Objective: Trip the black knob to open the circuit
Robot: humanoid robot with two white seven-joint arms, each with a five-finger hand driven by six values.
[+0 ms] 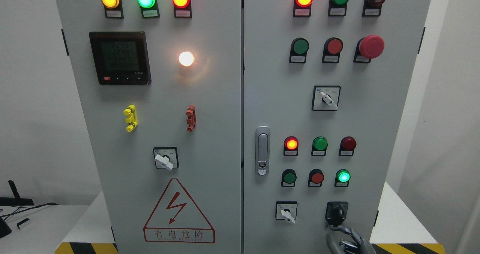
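Observation:
The black knob (336, 212) sits at the lower right of the right cabinet door (270, 96), its handle pointing down and slightly left. My right hand (347, 241) comes up from the bottom edge just below the knob. Its fingers (339, 229) are loosely extended, with one fingertip right under the knob's lower edge. They are not closed around the knob. Most of the hand is cut off by the bottom edge. My left hand is out of view.
A white selector switch (287, 212) sits left of the knob, with another (327, 98) higher up. Lit and unlit buttons (317, 177) sit above the knob. A door latch (262, 151) is near the doors' seam. A red mushroom button (370, 46) sticks out at the upper right.

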